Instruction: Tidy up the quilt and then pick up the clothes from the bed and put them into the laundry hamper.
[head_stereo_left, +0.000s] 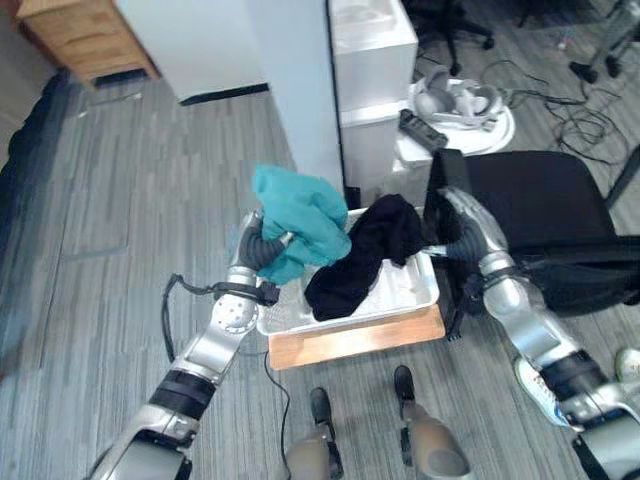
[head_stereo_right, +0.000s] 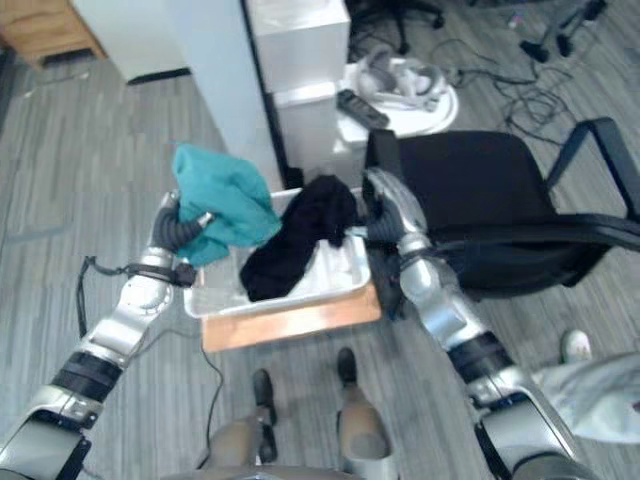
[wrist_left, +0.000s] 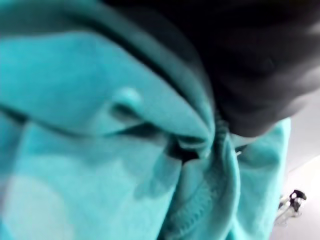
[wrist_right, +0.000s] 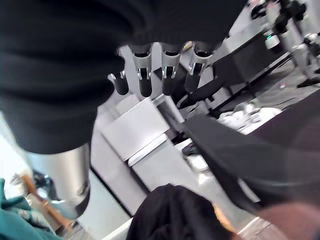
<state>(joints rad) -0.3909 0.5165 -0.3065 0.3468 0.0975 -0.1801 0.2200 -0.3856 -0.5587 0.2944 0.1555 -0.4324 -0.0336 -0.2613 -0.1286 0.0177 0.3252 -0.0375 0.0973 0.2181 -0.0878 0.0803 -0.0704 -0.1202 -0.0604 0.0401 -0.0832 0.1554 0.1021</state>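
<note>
Standing at the far right on the grey plank floor (head_stereo_left: 150, 180), a black office chair with a padded seat and armrests (head_stereo_left: 540, 200) is sitting just beside the hamper, and a tall white cabinet (head_stereo_left: 375, 70) is rising behind it. Resting on a low light-wood platform (head_stereo_left: 350, 338), the white rectangular plastic laundry hamper (head_stereo_left: 410, 290) is holding a crumpled black garment (head_stereo_left: 365, 255), which is draping from the far right corner down toward the near rim (all of it is staying inside the near edge). Hanging above the hamper's left end, a bunched teal cloth garment (head_stereo_left: 300, 220) is being clutched by the left hand (head_stereo_left: 262, 250), whose fingers are curling into the fabric; the left wrist view is showing teal folds (wrist_left: 100, 125) pressed up close. Hovering at the hamper's right end, between it and the chair, the right hand (head_stereo_left: 462, 232) is keeping its dark-tipped fingers (wrist_right: 145, 75) straight and spread, gripping nothing, with the black garment lying beyond them.
</note>
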